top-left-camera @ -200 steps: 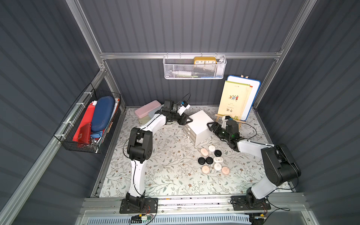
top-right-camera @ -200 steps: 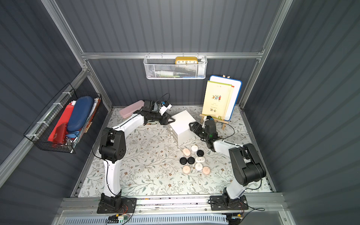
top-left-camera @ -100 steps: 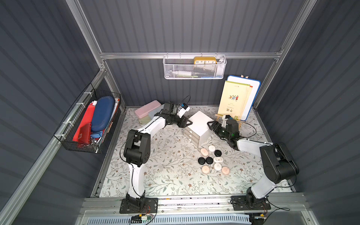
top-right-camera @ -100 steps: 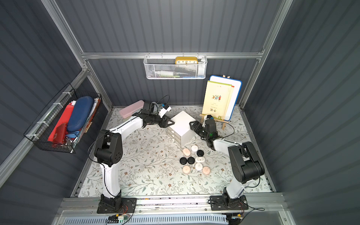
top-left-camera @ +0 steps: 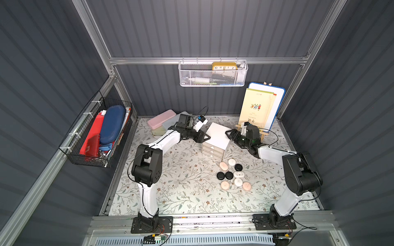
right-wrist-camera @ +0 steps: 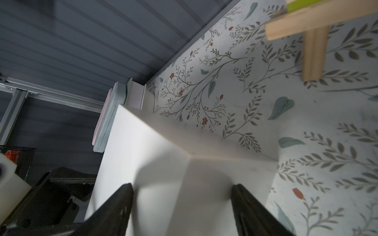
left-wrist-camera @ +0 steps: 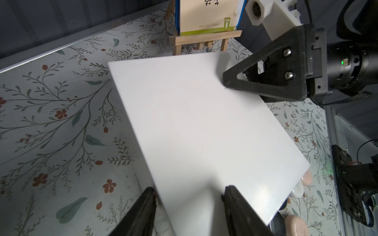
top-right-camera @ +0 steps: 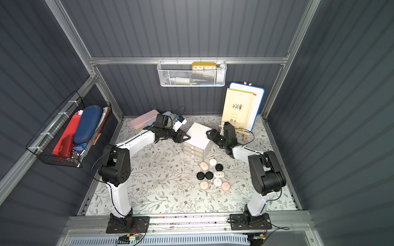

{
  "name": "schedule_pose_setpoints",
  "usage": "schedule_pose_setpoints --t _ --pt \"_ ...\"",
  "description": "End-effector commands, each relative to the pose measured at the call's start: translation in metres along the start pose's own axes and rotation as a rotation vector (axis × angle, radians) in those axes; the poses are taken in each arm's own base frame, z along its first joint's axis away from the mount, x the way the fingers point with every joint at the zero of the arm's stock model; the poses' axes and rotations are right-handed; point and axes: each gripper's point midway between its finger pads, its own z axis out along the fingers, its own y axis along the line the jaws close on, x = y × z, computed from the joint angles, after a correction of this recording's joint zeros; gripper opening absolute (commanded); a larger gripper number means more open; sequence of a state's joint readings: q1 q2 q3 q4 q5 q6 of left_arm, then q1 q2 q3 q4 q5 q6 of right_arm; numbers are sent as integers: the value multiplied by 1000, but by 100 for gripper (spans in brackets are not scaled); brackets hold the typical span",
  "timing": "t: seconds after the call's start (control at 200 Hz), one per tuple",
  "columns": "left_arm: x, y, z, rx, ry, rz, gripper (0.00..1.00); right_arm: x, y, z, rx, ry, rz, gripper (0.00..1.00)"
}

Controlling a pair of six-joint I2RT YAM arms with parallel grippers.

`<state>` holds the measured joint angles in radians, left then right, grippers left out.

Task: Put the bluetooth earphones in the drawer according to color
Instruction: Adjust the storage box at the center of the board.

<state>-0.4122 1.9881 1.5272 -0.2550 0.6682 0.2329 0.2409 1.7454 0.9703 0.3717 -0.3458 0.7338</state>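
The drawer (top-left-camera: 216, 136) is a white cube cabinet standing mid-table, its three clear drawers (top-left-camera: 212, 149) shut and facing the front. My left gripper (top-left-camera: 204, 138) is open at its left side. In the left wrist view the jaws (left-wrist-camera: 189, 196) straddle an upper edge of the white top (left-wrist-camera: 194, 122). My right gripper (top-left-camera: 229, 134) is open at the right side, its jaws (right-wrist-camera: 182, 196) astride another upper edge. The bluetooth earphones (top-left-camera: 233, 174) lie in a loose cluster in front of the cabinet: black, white and pink cases, also in a top view (top-right-camera: 213, 174).
A pink pencil case (top-left-camera: 162, 120) lies on a pale green box (top-left-camera: 158, 132) at the back left. A book on a wooden easel (top-left-camera: 257, 108) stands just behind the right gripper. A wire basket (top-left-camera: 98, 134) hangs on the left wall, a mesh basket (top-left-camera: 213, 73) on the back wall.
The cabinet has turned a little, so its drawer face shows more toward the front. The left gripper has slid forward along it. The right gripper has stayed at the right side.
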Motion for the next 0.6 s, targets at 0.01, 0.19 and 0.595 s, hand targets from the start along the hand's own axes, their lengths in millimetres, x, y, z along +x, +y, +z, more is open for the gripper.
schedule_pose_setpoints --t 0.01,0.19,0.595 --pt "19 -47 19 134 68 -37 57 21 15 7 -66 119 -37 79" --pt "25 -58 25 153 82 -51 57 24 16 13 -94 165 -46 80" --pt "37 -74 21 159 93 -84 57 31 24 24 -139 263 -96 79"
